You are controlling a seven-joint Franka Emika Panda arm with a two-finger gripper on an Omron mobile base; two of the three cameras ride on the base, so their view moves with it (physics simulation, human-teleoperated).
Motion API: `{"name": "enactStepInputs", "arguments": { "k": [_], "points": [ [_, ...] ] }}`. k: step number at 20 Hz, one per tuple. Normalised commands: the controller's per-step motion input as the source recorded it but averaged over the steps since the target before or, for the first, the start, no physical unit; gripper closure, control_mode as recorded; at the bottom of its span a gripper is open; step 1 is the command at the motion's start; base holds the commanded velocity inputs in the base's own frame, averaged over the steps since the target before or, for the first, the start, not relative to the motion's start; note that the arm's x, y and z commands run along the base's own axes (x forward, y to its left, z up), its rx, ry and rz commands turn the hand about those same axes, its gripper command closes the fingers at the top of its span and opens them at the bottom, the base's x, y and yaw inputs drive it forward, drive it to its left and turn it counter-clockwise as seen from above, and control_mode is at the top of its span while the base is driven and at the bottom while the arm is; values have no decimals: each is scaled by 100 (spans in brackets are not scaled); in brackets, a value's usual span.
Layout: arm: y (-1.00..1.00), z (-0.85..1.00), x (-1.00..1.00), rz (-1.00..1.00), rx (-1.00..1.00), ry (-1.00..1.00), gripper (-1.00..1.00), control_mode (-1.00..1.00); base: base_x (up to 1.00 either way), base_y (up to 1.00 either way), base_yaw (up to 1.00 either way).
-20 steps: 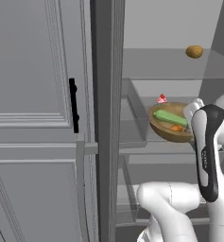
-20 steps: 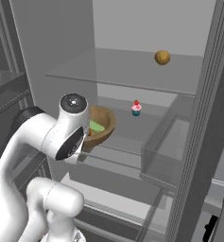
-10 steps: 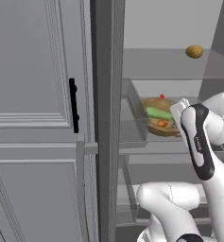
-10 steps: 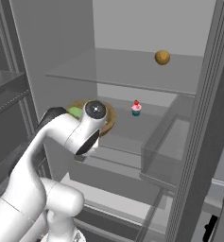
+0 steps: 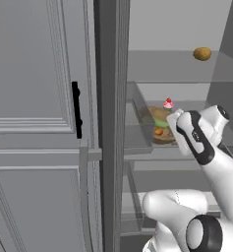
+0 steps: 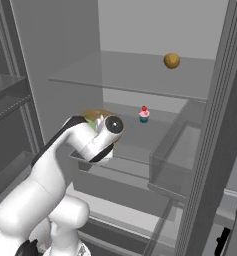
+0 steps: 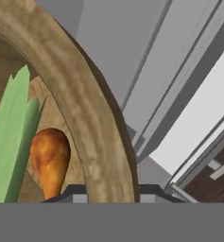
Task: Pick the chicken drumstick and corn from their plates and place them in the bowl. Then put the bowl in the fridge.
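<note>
One wooden bowl [image 5: 162, 129] sits at the middle shelf of the open fridge [image 5: 182, 69], its rim pinched in the narrow-closed gripper [image 7: 106, 191], whose finger tips straddle the rim at the bottom of the hand view. Inside the bowl, right beside the hand, lie the chicken drumstick [image 7: 49, 159] and the corn [image 7: 12, 142]; the hand view shows the drumstick's long axis running along the rim, fat end away from the fingers, with the green husk alongside. Both base views add a pink cupcake [image 6: 144, 114] behind the bowl and a potato [image 6: 171, 60] one shelf higher
</note>
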Motion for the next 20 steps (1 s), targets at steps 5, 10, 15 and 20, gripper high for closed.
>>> {"name": "enactStepInputs", "arguments": {
  "k": [5, 10, 15, 20],
  "points": [
    [-6, -48, 38, 1, 2, 0, 100, -100, 0, 0, 0],
    [-9, -36, 30, 1, 3, 0, 100, -100, 0, 0, 0],
    [-4, -17, 46, 0, 3, -1, 100, -100, 0, 0, 0],
    [0, -34, 38, 0, 0, -8, -100, -100, 0, 0, 0]
  ]
}}
